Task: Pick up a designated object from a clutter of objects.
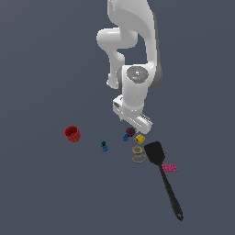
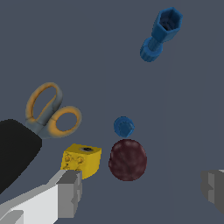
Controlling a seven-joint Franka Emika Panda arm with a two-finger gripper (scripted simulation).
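matt, rough-textured maroon lump [image 2: 127, 159]

Gripper [image 1: 133, 125] fingertips hidden behind the arm's own hand in the exterior view, maroon lump [image 1: 131, 131] partly covered there, black spatula [image 2: 13, 151] blade cut off by the wrist view's edge, scissor blades hidden beneath it.

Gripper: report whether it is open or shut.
Open. In the wrist view the gripper has its fingers spread wide apart, nothing clamped; the maroon lump lies between and beyond them.
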